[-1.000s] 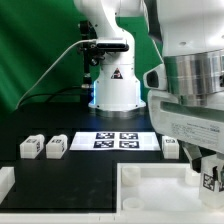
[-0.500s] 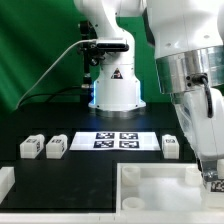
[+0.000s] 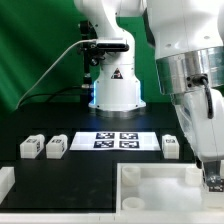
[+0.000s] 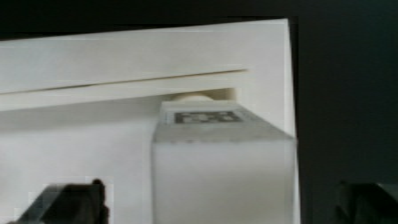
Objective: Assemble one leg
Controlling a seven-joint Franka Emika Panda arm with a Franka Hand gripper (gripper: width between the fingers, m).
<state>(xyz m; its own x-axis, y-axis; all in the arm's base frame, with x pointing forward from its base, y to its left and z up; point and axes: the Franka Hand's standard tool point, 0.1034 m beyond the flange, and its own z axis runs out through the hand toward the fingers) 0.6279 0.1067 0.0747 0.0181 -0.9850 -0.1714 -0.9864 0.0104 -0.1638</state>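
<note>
The leg [image 4: 217, 150], a white post with a tag at its far end, stands upright in the corner of the large white panel [image 4: 80, 130]. My gripper [image 4: 217, 207] straddles it. Both dark fingertips [image 4: 71, 205] stand apart from the leg's sides with a gap on each side, so the gripper is open. In the exterior view the gripper [image 3: 212, 178] hangs low over the panel's [image 3: 160, 192] corner at the right edge, and only a bit of the leg [image 3: 213, 181] shows. Three more legs [image 3: 30, 148] [image 3: 55, 147] [image 3: 171, 146] lie on the black table.
The marker board [image 3: 116, 140] lies between the loose legs at mid-table. The arm's white base [image 3: 115, 88] stands behind it. A white block [image 3: 5, 183] sits at the exterior view's lower left edge.
From one second ago to half a second ago the wrist turned over the leg, so the leg's tag shows less in the exterior view. The gripper's fingers have opened off the leg since.
</note>
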